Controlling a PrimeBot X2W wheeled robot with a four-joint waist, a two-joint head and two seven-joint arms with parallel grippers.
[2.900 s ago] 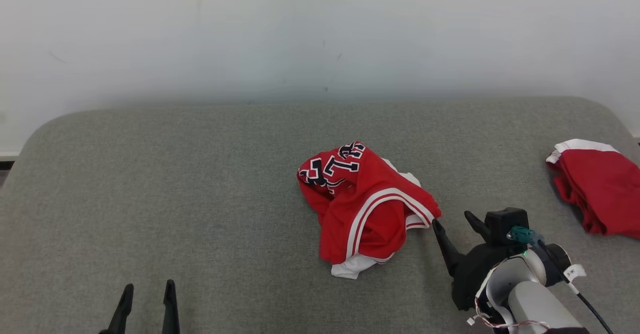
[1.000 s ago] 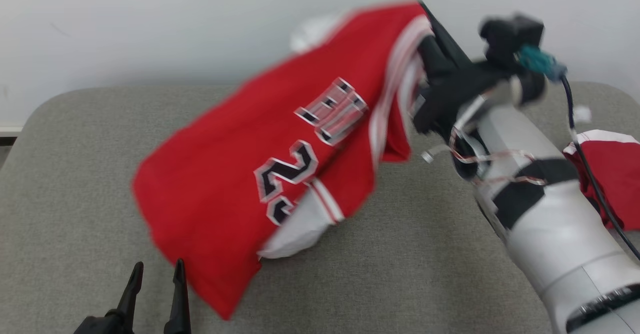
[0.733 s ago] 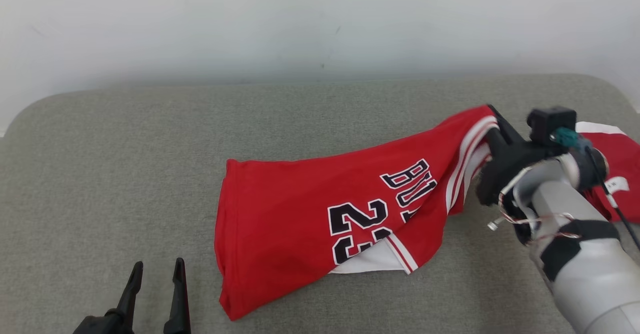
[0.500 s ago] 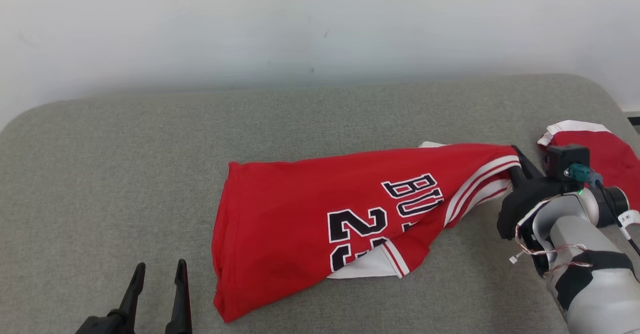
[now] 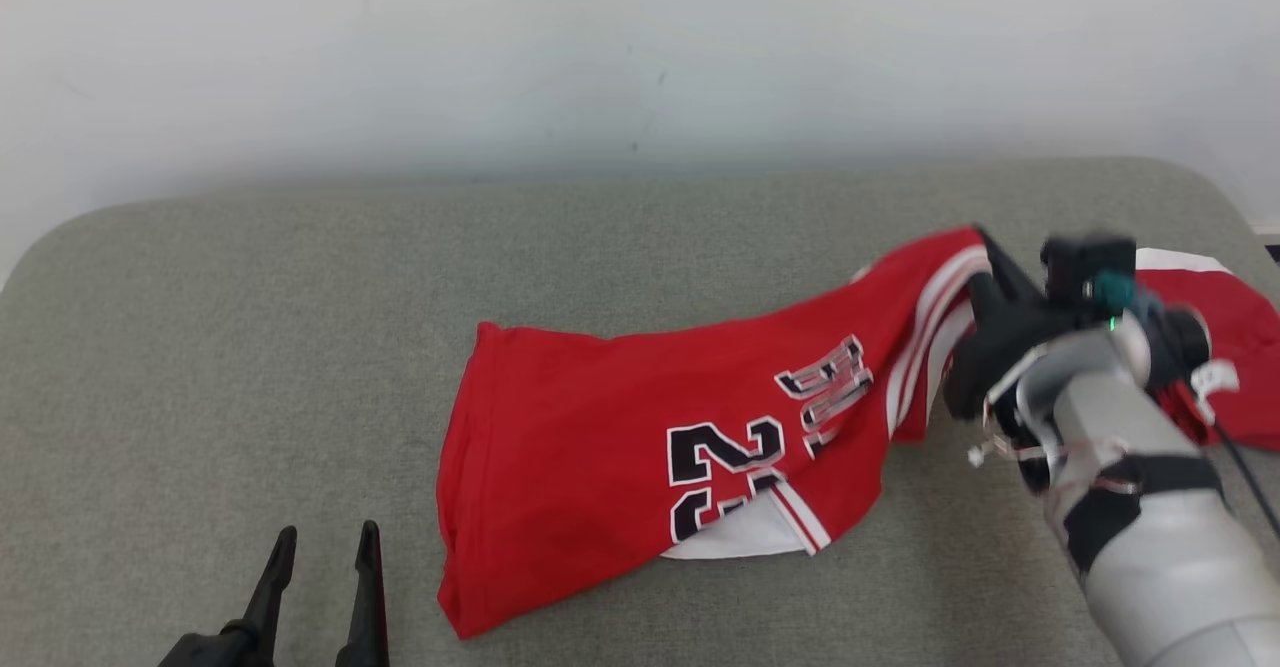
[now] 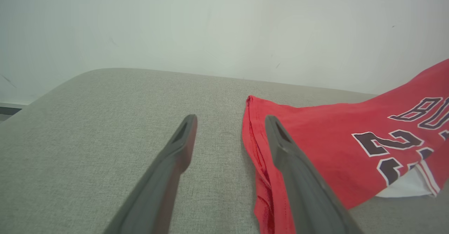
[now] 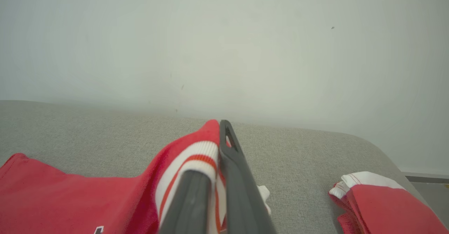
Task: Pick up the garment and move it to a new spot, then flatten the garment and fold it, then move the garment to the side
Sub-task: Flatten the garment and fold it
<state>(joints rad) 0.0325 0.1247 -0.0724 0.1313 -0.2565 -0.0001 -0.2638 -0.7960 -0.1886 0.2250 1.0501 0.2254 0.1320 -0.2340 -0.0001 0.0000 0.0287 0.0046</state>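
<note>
The garment (image 5: 620, 447) is a red jersey with white trim and black number 23, spread over the grey cushion. Its right end is lifted off the cushion, pinched by my right gripper (image 5: 985, 247), which is shut on the striped white-and-red edge (image 7: 196, 156). The rest of the garment (image 6: 326, 139) slopes down to the left and lies on the fabric. My left gripper (image 5: 320, 547) stands open at the lower left, its fingers (image 6: 280, 139) just beside the garment's left hem, holding nothing.
A second red and white cloth (image 5: 1220, 347) lies folded at the cushion's right edge, also in the right wrist view (image 7: 379, 199). The grey cushion (image 5: 250, 347) has rounded corners and a pale wall behind it.
My right gripper swung the jersey up, laid it out flat to the left, and has now raised its held end again slightly. The left gripper stayed put.
</note>
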